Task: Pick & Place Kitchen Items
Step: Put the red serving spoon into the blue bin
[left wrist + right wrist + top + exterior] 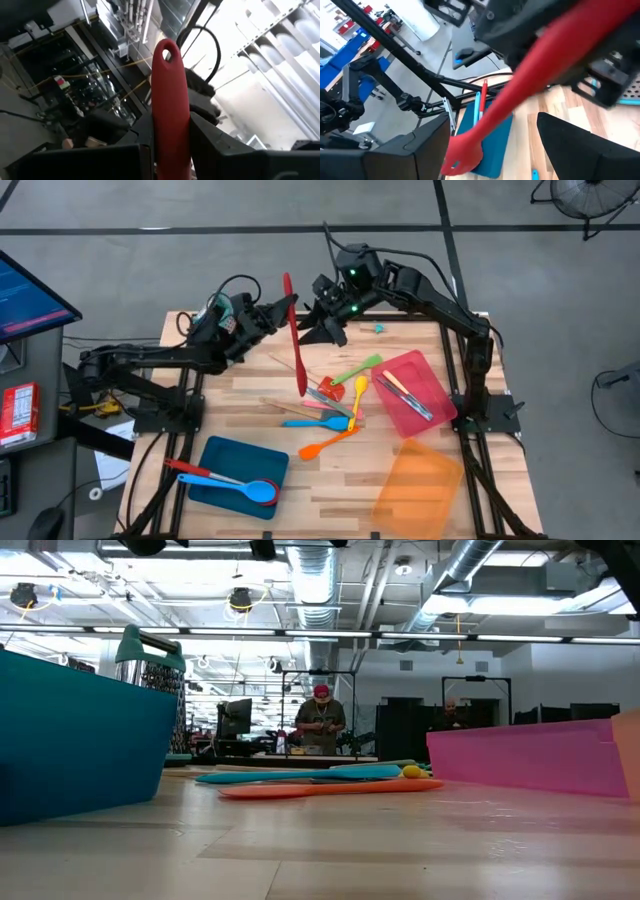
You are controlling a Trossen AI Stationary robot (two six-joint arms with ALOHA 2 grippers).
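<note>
- Left hand (pixel 272 314) is clamped on a long slim red plastic utensil (pixel 294 340), raised above the far middle of the worktop (pixel 250 420). In the left wrist view the holed handle end stands out beyond the fingers (pixel 145 145).
- Right hand (pixel 322 308) stands partly open just right of the red utensil, near its upper part, holding nothing.
- Risk: the grip sits near one end, so the long free length could swing or pivot in the fingers and slip out.
- Risk: if this is a handover, the two hands are close enough to collide, or the utensil may drop onto the loose utensils (pixel 335 405) below.
- Destination is unclear: blue tray (pixel 240 450) near left, pink-red tray (pixel 425 375) right and orange tray (pixel 420 485) near right.
</note>
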